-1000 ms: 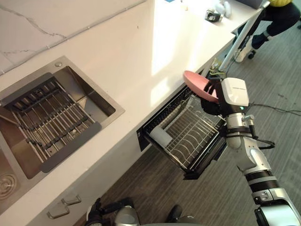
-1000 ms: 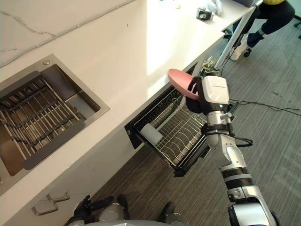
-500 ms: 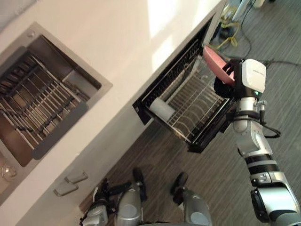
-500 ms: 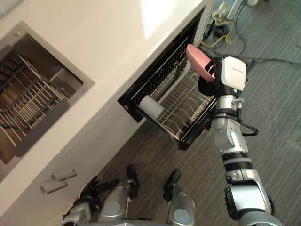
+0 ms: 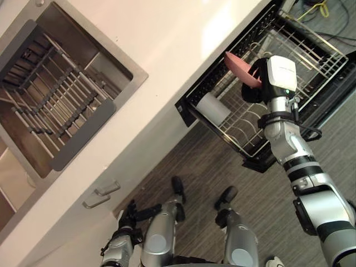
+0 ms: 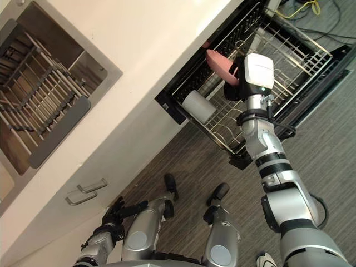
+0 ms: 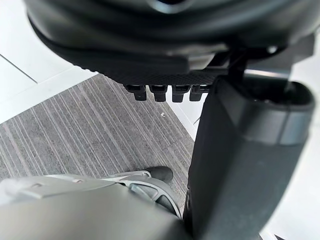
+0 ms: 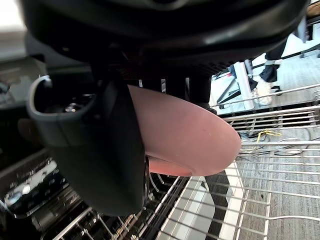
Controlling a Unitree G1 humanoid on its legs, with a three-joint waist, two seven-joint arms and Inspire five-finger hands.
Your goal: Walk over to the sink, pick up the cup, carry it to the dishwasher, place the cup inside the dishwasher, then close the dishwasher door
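Here, cup point(image 5: 213, 108) in rack point(image 5: 311, 53), hand point(image 8: 105, 150) gripping plate point(image 5: 239, 68)

**Both eye views:** high, looking steeply down; they share the sink point(image 5: 136, 71) at 10 o'clock and the open dishwasher point(image 5: 186, 110) at 2 o'clock.
**Left wrist view:** very near, facing the floor point(image 7: 75, 130).
**Right wrist view:** equally near, looking past the pink dish point(image 8: 190, 140), apparently into the rack point(image 8: 232, 182).

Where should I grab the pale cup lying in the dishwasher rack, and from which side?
Probably pinch the cup across its rounded side wall, mid-length, coming down from above. It lies on its side on the rack, in the corner by the counter, so mainly its top is free. The right hand holds the pink dish.
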